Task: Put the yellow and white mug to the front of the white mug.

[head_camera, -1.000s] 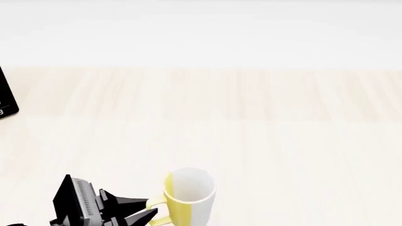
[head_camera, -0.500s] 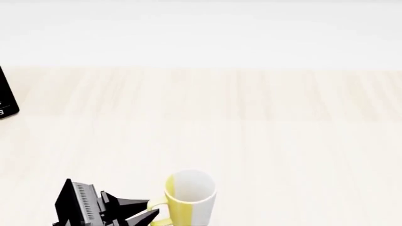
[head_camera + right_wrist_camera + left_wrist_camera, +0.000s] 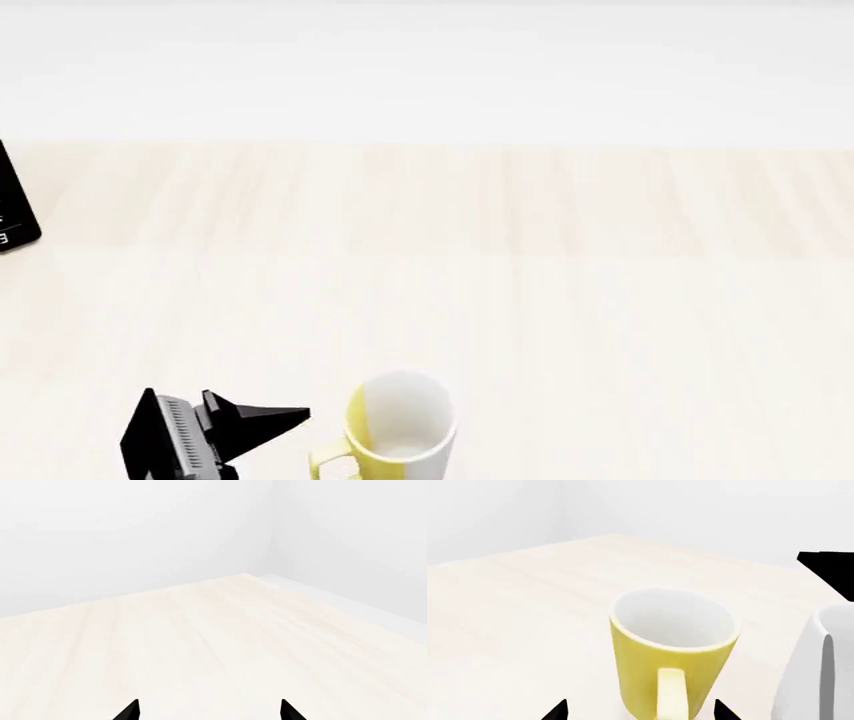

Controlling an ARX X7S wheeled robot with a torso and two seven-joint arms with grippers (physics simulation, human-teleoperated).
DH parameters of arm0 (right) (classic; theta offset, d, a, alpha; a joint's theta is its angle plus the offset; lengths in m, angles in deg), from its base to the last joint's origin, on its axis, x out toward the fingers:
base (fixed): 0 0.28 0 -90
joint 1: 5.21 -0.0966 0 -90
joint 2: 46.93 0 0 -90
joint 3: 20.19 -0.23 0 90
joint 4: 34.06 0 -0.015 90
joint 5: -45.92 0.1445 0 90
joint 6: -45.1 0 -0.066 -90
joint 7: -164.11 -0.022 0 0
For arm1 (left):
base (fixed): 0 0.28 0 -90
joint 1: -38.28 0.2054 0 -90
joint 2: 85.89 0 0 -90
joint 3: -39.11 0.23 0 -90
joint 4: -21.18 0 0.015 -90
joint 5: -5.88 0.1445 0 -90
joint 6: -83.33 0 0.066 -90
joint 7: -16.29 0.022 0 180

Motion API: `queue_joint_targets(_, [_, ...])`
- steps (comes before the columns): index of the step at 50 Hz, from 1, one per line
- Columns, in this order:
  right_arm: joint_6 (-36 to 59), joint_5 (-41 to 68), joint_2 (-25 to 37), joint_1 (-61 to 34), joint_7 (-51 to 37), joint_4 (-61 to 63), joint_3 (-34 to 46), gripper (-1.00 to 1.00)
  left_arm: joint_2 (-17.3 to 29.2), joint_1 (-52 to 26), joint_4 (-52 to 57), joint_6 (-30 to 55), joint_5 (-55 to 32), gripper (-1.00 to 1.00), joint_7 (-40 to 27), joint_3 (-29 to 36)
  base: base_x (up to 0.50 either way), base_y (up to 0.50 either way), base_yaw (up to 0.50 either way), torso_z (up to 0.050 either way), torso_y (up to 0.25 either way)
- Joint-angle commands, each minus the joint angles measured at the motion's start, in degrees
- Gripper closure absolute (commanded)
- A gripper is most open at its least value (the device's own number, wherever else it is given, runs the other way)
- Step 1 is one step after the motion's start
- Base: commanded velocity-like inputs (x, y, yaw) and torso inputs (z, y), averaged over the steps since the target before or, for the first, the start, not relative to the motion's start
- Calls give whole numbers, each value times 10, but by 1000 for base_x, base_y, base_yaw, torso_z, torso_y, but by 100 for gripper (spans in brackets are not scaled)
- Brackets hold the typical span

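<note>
The tabletop (image 3: 561,260) is pale wood with a faint lengthwise grain — it fills most of the head view and runs back to a plain white wall (image 3: 427,60). A black object (image 3: 14,205) sits at the left edge of that view, cut off by the frame; faint light marks show on it, too small to read. In the right wrist view the tabletop (image 3: 200,645) ends at a corner where two white walls meet — its far edge is straight.

Bare simulated test room: pale wood bench (image 3: 534,250) running to plain white walls (image 3: 133,530), with a wall corner past its far edge.
</note>
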Motion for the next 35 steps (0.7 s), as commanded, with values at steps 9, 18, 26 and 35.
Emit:
queue_joint_targets(9, [-2, 2, 2, -1, -2, -3, 4, -100, 31, 35, 99, 58, -66, -100, 30, -20, 0, 0, 0, 0, 0])
queue_joint_targets(18, [-3, 2, 3, -2, -3, -5, 5, -100, 72, 74, 232, 142, -172, -100, 66, -52, 0, 0, 0, 0, 0])
queue_joint_targets(26, [-3, 4, 4, -2, -4, -5, 6, -100, 74, 71, 237, 163, -219, -100, 70, -77, 0, 0, 0, 0, 0])
queue_joint_targets(35, [-5, 5, 5, -3, -4, -6, 8, -100, 73, 77, 236, 162, -249, -100, 61, -102, 0, 0, 0, 0, 0])
